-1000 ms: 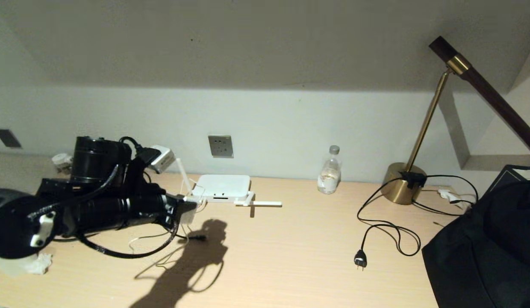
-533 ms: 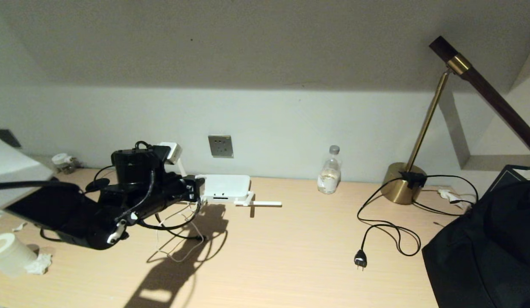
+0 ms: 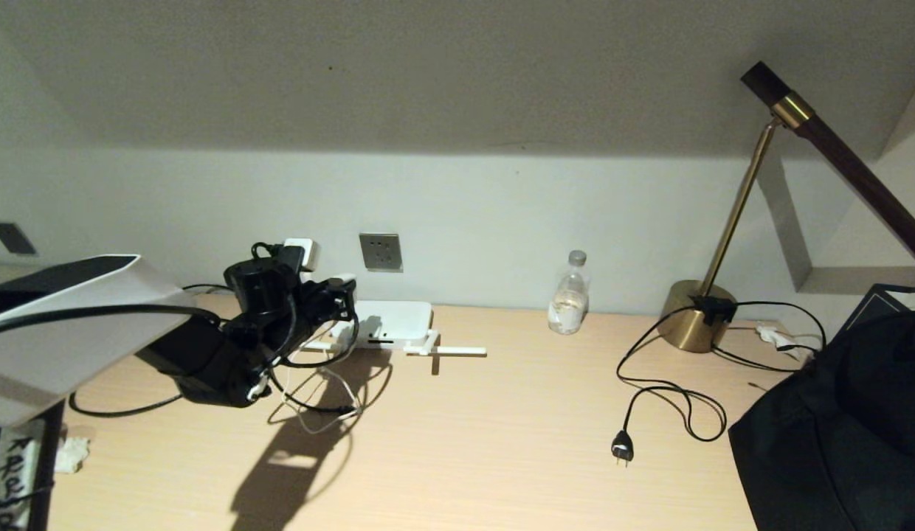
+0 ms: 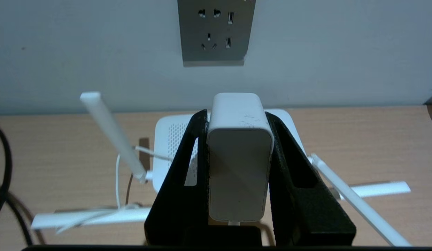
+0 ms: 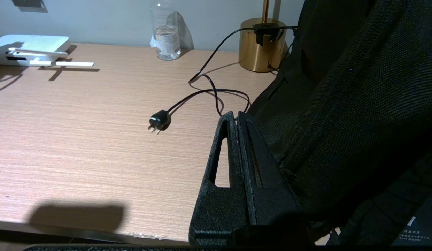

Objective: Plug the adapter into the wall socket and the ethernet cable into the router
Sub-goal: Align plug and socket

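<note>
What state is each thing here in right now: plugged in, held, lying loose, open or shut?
adapter: clamped in the left gripper, not yet plugged in.
wall socket: empty, nothing plugged in.
router: flat on the desk below the socket.
lamp plug: unplugged, lying on the desk.
water bottle: upright, capped.
right gripper: shut, empty, beside the black bag.

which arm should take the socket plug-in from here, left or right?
Left. The left gripper is already shut on the adapter, facing the wall socket above the router. The right gripper is shut, empty, far off beside the black bag.
</note>
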Controlling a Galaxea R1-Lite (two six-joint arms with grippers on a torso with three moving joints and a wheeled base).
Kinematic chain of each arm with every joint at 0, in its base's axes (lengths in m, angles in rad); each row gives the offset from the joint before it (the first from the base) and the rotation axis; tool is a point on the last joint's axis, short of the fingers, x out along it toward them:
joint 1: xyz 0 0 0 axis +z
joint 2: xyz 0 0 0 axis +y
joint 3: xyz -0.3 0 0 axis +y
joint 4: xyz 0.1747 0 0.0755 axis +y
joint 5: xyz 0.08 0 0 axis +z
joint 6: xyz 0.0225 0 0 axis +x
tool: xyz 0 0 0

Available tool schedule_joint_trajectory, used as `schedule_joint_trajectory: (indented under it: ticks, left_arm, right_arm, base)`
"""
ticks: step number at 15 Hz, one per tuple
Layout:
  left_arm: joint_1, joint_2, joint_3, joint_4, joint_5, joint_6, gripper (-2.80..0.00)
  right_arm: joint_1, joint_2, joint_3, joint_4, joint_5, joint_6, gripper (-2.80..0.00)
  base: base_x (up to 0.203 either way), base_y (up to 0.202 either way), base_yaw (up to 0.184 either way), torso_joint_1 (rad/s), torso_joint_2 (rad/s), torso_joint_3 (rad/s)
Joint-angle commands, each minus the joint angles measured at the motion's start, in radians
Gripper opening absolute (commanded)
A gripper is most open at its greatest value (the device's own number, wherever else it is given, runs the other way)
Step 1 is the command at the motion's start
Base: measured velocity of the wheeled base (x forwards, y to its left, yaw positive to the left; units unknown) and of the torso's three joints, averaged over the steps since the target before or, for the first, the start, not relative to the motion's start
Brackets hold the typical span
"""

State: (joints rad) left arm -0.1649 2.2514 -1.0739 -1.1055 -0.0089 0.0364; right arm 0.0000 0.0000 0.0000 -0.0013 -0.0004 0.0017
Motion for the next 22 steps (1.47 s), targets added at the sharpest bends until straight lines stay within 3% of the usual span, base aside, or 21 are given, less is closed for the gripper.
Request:
schedule_joint_trajectory:
  ticks: [1,8,12,16,22]
  left_arm:
    - [0.000,0.073,-0.047,-0.018,0.000,0.001,-2.80]
    - [-0.009,0.280,-0.268,-0.226,0.067,0.009,-2.80]
    - [-0.026,0.356,-0.349,-0.297,0.072,0.010,-2.80]
    - [-0.028,0.421,-0.445,-0.316,0.076,0.010,-2.80]
    - [-0.028,0.466,-0.491,-0.370,0.098,0.009,-2.80]
  right_arm:
    - [0.000,0.002,-0.001,0.000,0.000,0.000,-2.80]
    - [0.000,0.002,0.000,0.000,0.000,0.000,-2.80]
    - [0.000,0.002,0.000,0.000,0.000,0.000,-2.80]
    - [0.000,0.002,0.000,0.000,-0.001,0.000,-2.80]
    - [0.000,0.002,0.000,0.000,0.000,0.000,-2.80]
  base:
    - [0.000,0.000,0.000,0.000,0.00,0.000]
    - [0.000,0.000,0.000,0.000,0.00,0.000]
    - [0.000,0.000,0.000,0.000,0.00,0.000]
    - [0.000,0.000,0.000,0.000,0.00,0.000]
    - [0.000,0.000,0.000,0.000,0.00,0.000]
